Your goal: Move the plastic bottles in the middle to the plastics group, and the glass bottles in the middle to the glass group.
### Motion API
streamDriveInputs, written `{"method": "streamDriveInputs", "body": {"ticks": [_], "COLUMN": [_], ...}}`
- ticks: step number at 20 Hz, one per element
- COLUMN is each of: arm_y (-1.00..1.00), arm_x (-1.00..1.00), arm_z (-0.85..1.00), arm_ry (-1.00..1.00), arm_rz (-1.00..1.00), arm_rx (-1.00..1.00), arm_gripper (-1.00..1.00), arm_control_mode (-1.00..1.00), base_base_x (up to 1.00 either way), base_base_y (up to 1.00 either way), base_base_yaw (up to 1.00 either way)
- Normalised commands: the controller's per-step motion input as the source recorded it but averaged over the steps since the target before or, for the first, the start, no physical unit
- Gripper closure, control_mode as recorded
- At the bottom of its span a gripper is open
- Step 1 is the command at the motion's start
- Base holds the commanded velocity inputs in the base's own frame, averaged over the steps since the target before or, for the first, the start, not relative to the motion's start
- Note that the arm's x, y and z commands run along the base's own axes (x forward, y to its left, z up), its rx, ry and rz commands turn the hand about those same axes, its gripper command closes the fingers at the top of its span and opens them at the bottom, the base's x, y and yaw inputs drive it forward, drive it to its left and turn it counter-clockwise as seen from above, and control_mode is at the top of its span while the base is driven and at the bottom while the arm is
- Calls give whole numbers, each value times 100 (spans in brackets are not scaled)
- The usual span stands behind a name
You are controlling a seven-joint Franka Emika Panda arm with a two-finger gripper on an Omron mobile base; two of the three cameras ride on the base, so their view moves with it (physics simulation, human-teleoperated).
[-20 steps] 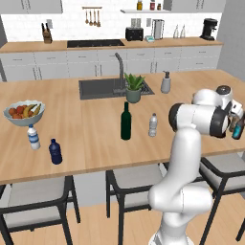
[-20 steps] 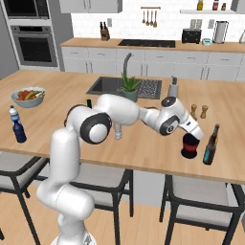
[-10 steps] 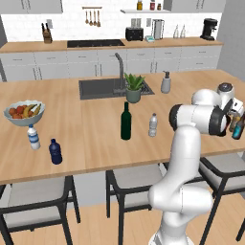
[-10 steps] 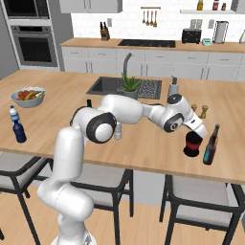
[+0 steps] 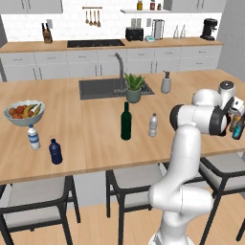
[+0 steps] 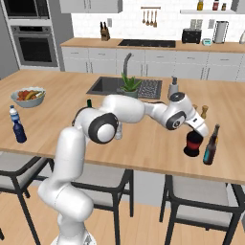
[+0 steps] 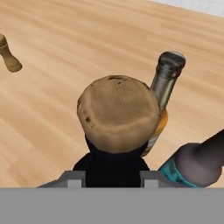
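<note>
Seven bottles stand on the wooden island (image 5: 91, 139). In the left base view, the clear blue-label bottle (image 5: 33, 137) and the navy bottle (image 5: 55, 151) make a pair at about eight o'clock from the sink (image 5: 98, 88). One tall dark green wine bottle (image 5: 126, 121) and one small clear greyish bottle (image 5: 153, 125) stand near each other just this side of the sink, at its five o'clock.

In the right base view, the squat black bottle (image 6: 193, 143) with its red band sits upright on the island, with the teal bottle (image 6: 210, 145) just beside it at three o'clock. In the hand view its cork-topped head (image 7: 118, 111) is straight under the camera, with the amber-brown bottle (image 7: 162, 94) at about two o'clock behind it.

The gripper (image 6: 198, 130) sits over the black bottle's top, its fingers (image 7: 70, 178) on either side of the neck, pinching it.

One bowl (image 5: 23, 116) holds mixed fruit. One pot (image 5: 133, 95) holds a green plant. One soap dispenser (image 5: 166, 83) stands by the sink.
</note>
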Motion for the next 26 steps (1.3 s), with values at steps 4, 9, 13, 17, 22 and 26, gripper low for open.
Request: {"method": "streamDriveInputs", "body": {"ticks": [4, 9, 13, 17, 22, 26], "arm_y": [0, 0, 0, 3, 5, 13], "arm_x": [0, 0, -2, -8, -9, -15], "arm_z": [0, 0, 0, 0, 17, 48], "arm_ry": [0, 0, 0, 0, -5, -7], "arm_rz": [0, 0, 0, 0, 0, 0], "arm_rx": [0, 0, 0, 0, 0, 0], "arm_gripper": [-100, -100, -100, -100, -100, -100], "arm_control_mode": [-100, -100, -100, -100, -100, -100], "base_base_x": [0, 0, 0, 0, 0, 0], "base_base_y": [0, 0, 0, 0, 0, 0], "base_base_yaw": [0, 0, 0, 0, 0, 0]}}
